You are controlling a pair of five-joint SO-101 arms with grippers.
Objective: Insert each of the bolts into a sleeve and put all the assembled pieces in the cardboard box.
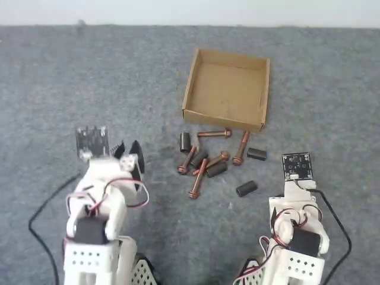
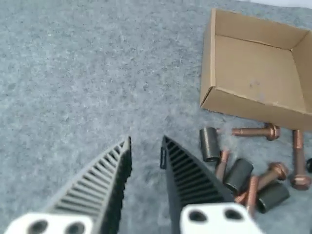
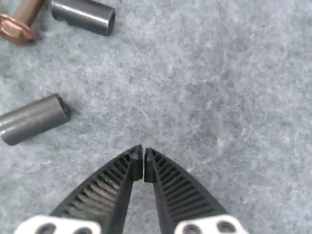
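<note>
Several copper bolts [image 1: 214, 134] and dark sleeves [image 1: 246, 189] lie loose on the grey carpet just in front of the cardboard box [image 1: 222, 116], which is empty. My left gripper [image 1: 127, 149] sits left of the pile, raised well above the carpet. In the left wrist view the left gripper [image 2: 146, 144] is open with nothing between its fingers, and several sleeves [image 2: 210, 144] and bolts lie beyond it by the box [image 2: 253, 107]. My right gripper [image 3: 143, 152] is shut and empty, near two sleeves [image 3: 31, 118] [image 3: 83, 14].
Grey carpet [image 1: 71, 77] covers the table, with open room left of the box and right of the pile. Both arm bases stand at the front edge. A black cable [image 1: 41, 208] runs beside the left arm.
</note>
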